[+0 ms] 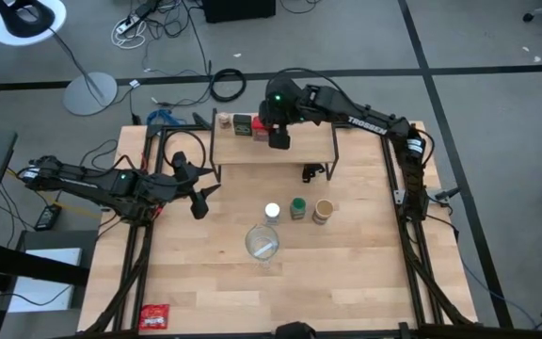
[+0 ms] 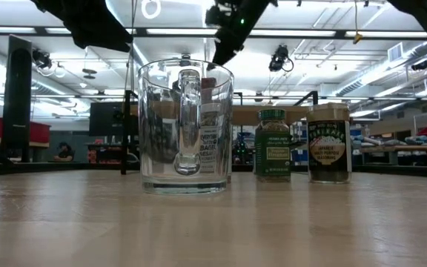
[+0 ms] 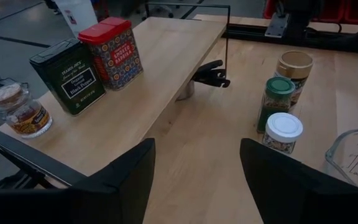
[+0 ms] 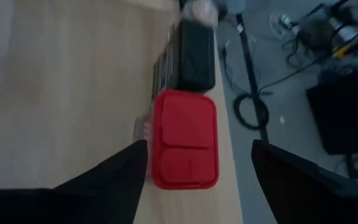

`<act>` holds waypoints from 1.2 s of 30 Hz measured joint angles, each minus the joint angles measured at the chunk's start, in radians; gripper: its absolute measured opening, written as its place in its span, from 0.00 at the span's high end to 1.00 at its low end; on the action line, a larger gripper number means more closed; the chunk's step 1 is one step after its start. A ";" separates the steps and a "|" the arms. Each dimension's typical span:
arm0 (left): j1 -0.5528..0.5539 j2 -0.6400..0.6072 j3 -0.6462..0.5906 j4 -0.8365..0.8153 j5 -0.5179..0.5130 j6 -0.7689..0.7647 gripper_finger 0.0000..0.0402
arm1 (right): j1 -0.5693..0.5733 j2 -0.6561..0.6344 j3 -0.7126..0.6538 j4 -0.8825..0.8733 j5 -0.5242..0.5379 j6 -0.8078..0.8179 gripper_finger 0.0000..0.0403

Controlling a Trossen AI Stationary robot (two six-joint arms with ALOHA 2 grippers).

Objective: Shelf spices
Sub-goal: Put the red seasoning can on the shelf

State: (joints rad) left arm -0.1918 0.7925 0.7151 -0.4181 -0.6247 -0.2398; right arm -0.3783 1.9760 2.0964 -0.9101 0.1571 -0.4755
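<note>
1. The shelf point(image 1: 273, 149), a light wood plank on thin black legs, runs with its long axis across the far half of the wooden table point(image 1: 365, 273).
2. Three spices stand upright in a row at the shelf's far left end: the tiny brownish jar point(image 3: 21, 111) outermost, then the dark green tin point(image 3: 71, 76), then the red tin point(image 3: 113, 45), the two tins nearly touching.
3. Three more stand upright on the table in front of the shelf, in a row parallel to it: the white-lidded clear jar point(image 1: 272, 212), the green-lidded jar point(image 1: 297, 207) and the tan-lidded jar point(image 1: 324, 211).
4. A clear glass measuring cup point(image 1: 262, 243) stands just in front of these jars; a flat red packet point(image 1: 155, 317) lies at the table's near left corner.
5. The room has a grey floor with loose cables and a round lamp base point(image 1: 89, 93).
6. The right gripper point(image 4: 197, 180) hangs directly over the red tin, fingers spread to either side of its lid and, apparently, not touching it.
7. The left gripper point(image 1: 202, 199) hovers left of the shelf over the table, fingers apart and holding nothing.
</note>
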 joint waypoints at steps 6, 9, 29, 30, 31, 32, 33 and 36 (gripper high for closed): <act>0.000 0.000 0.000 0.000 0.000 0.004 0.40 | 0.037 -0.054 0.002 0.009 -0.020 0.016 0.36; 0.000 0.000 0.000 0.000 0.000 0.012 0.40 | 0.053 -0.051 -0.004 0.009 -0.072 0.028 0.50; 0.000 0.000 0.000 0.005 0.000 0.026 0.40 | 0.110 0.145 -0.011 0.206 -0.028 0.003 1.00; 0.000 0.000 0.000 0.006 0.000 0.026 0.40 | 0.110 0.154 -0.011 0.216 -0.010 0.003 1.00; 0.000 0.000 0.000 0.005 0.000 0.026 0.40 | 0.112 0.165 -0.012 0.221 0.008 0.002 1.00; 0.000 0.000 0.000 0.005 0.000 0.026 0.40 | 0.115 0.175 -0.012 0.243 0.032 0.000 1.00; 0.000 0.000 0.000 0.007 0.000 0.025 0.40 | 0.116 0.181 -0.012 0.265 0.053 -0.003 1.00; 0.000 0.000 0.000 0.005 0.000 0.026 0.40 | 0.124 0.196 -0.012 0.308 0.118 -0.023 1.00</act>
State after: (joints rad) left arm -0.1917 0.7925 0.7151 -0.4129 -0.6243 -0.2142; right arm -0.2543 2.1719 2.0842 -0.6019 0.2748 -0.4981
